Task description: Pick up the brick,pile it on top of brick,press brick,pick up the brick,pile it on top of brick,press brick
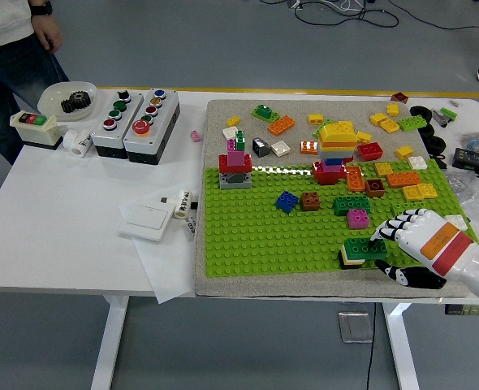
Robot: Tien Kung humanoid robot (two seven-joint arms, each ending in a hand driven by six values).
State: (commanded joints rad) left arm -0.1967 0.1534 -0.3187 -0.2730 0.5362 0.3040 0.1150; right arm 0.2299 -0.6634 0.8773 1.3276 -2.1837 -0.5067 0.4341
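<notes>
Nearest, the right hand [422, 244] rests its curled fingers [388, 231] against the dark green brick [364, 248] stacked on a cream brick [351, 260] at the green baseplate's [264, 236] front edge, with the tall brick tower [337, 150] farther back.

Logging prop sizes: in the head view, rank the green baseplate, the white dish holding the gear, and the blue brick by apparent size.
1. green baseplate, by far largest
2. white dish
3. blue brick, smallest

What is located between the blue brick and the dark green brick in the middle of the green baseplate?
In the head view, a brown brick sits between the blue brick and the dark green brick on the green baseplate.
</notes>
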